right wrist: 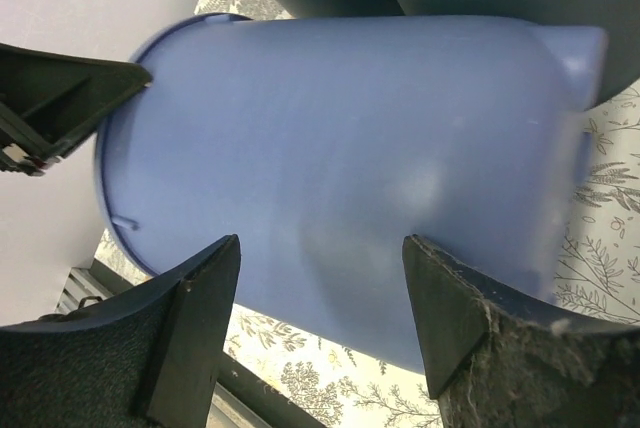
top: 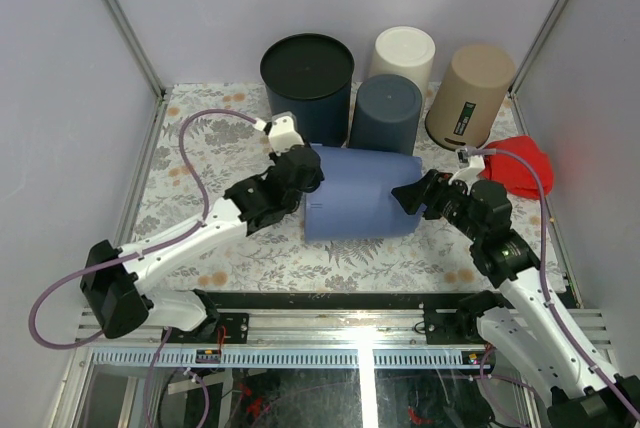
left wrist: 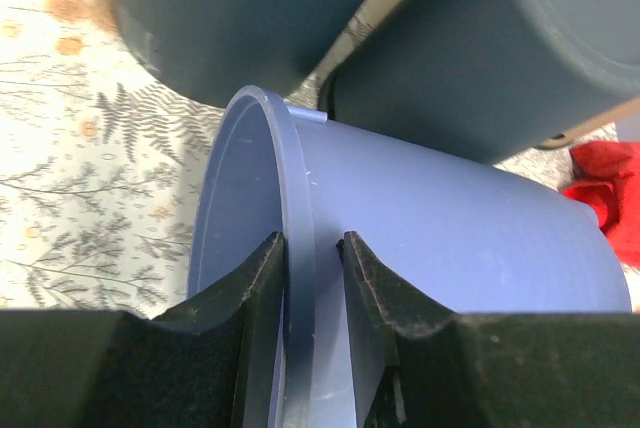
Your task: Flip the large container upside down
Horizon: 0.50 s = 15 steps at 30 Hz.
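The left tool (left wrist: 312,248) is part open around the rim of the blue container (top: 360,198), one finger inside and one outside. The container lies on its side mid-bench (top: 200,148), mouth to the left. The right tool (top: 412,196) is released, fingers spread at the container's base end.

walls (top: 60,98): plain pale lilac | table (top: 190,148): fern-print cloth | frame (top: 120,18): grey metal struts

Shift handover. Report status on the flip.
Left gripper part open around the rim of the blue container, which lies on its side. Right gripper open at its base end. Grey tub close behind.
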Motion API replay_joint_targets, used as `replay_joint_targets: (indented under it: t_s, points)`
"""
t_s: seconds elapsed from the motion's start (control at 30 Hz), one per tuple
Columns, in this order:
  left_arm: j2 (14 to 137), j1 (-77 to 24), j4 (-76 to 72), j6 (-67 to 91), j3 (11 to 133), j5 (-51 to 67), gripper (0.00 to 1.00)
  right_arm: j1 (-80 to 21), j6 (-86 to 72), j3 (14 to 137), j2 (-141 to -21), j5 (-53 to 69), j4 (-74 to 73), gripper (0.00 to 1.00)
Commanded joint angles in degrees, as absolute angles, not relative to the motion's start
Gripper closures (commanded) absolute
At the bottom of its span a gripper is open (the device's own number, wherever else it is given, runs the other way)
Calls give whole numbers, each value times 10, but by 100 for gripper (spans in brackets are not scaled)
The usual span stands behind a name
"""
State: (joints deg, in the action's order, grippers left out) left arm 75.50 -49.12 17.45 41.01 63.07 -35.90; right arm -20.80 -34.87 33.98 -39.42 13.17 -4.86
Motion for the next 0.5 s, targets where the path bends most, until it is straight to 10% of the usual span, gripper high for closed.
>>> replay_joint_targets:
  t_s: [0.0,0.47]
  points:
    - [798,-532,211,395,643,-312,74,-205,-340,341,-385,154,-65,27]
    - [810,-556,255,370,656,-459,70,-198,-345,358,-394,151,-55,26]
